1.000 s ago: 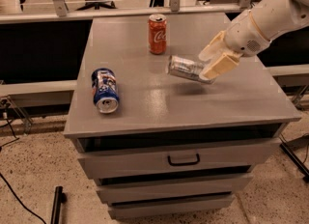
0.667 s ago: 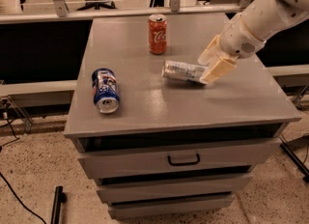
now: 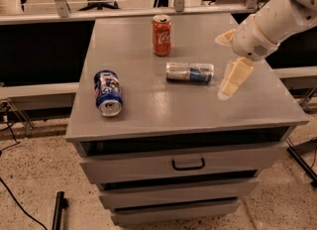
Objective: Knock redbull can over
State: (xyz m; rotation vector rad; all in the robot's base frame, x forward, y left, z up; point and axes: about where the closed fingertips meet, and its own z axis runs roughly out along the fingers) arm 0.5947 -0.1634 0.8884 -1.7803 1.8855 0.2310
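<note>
Nearest the front edge of the grey cabinet top (image 3: 148, 110), a blue can (image 3: 108, 93) lies on its side, its label unreadable. Mid-table, the redbull can (image 3: 189, 72) lies on its side, just left of the gripper (image 3: 221, 67), whose fingers are spread apart and hold nothing. Farthest back, an upright red can (image 3: 161, 35) reads Coca-Cola.

Soft overhead light sheens the tabletop (image 3: 148, 106) beneath the hovering claw (image 3: 221, 66).

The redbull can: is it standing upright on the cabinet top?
No, the redbull can lies on its side on the cabinet top, apart from the open claw beside it.
</note>
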